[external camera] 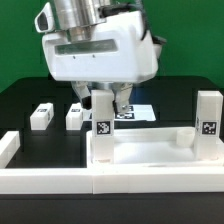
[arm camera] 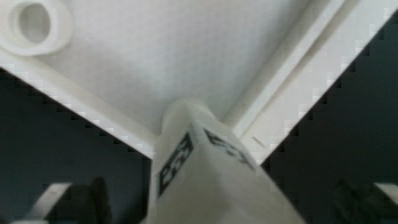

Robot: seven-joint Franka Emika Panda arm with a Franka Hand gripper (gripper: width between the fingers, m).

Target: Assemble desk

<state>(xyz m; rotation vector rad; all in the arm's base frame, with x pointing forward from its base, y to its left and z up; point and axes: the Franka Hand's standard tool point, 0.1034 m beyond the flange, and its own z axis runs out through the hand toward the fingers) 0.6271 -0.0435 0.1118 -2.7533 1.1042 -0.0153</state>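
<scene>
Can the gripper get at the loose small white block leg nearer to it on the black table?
Probably yes. The gripper stands open around the upright white block leg on the white tray-like plastic panel. The loose leg lies uncovered on the table, apart from the other loose leg.

The robot arm's wrist (external camera: 72,12) is appearing as a grey, ribbed metal cylinder. Below it, the gripper (external camera: 103,97) is wearing a glossy white, boxy shell with rounded corners, and a dark horizontal slot (external camera: 85,48) is running across its front. A black part (external camera: 148,30) is peeking out behind the shell's upper edge. Two short dark fingers (external camera: 122,98) are showing underneath.
</scene>
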